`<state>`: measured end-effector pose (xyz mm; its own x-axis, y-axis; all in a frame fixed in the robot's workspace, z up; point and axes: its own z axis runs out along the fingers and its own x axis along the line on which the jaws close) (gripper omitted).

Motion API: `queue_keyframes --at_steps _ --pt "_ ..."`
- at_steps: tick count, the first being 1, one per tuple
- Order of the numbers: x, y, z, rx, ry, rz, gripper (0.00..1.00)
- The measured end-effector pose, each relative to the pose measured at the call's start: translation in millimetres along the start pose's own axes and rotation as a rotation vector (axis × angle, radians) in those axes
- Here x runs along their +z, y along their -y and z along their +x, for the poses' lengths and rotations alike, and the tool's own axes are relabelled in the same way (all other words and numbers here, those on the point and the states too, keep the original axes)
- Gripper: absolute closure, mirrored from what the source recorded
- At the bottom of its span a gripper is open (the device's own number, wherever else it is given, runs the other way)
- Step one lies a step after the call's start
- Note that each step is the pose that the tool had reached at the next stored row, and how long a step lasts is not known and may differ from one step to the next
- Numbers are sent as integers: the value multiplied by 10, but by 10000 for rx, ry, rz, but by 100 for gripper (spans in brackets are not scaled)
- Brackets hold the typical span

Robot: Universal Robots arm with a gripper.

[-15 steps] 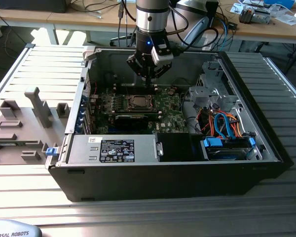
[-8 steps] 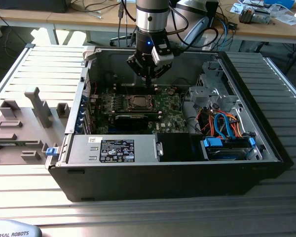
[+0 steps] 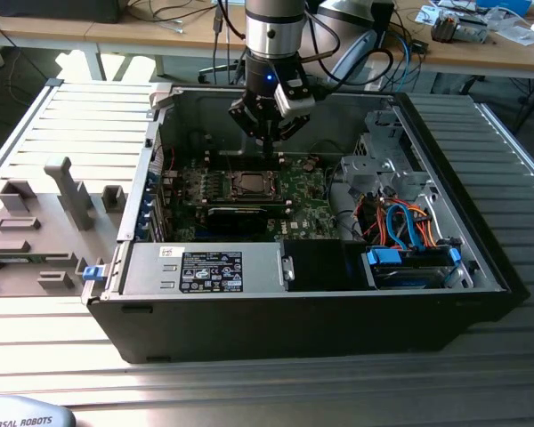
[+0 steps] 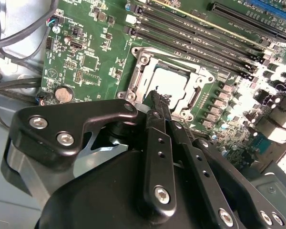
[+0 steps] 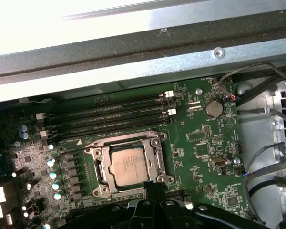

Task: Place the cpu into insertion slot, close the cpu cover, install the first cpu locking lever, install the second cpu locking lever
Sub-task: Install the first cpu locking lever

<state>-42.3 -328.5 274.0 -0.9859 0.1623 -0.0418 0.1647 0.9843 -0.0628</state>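
Note:
The cpu (image 5: pixel 127 164), a silver-grey square, lies flat in the insertion slot (image 5: pixel 93 153) on the green board. The silvery cpu cover (image 5: pixel 101 172) lies down around it, framing the chip in its window. In the second wrist view the cpu (image 4: pixel 170 87) sits just beyond my fingertips, with the cover (image 4: pixel 144 81) around it. My gripper (image 3: pixel 267 153) hangs inside the open computer case, just above the slot's edge, its fingers shut with nothing seen between them. In both wrist views the gripper (image 4: pixel 155 97) (image 5: pixel 151 190) points at the slot's near side. I cannot tell whether the locking levers are latched.
Long black memory slots (image 5: pixel 114 117) run beside the socket, and a coin battery (image 5: pixel 213 108) lies nearby. The case's metal walls (image 3: pixel 165 124) close in. A drive cage with blue and orange cables (image 3: pixel 409 227) is at the exterior view's right. Grey fixtures (image 3: pixel 67 191) stand at its left.

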Motion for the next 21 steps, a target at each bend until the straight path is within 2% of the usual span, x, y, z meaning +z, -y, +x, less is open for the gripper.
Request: queue_keyframes --at_steps 21 --pt "0 0 0 -492 32 -21 89"
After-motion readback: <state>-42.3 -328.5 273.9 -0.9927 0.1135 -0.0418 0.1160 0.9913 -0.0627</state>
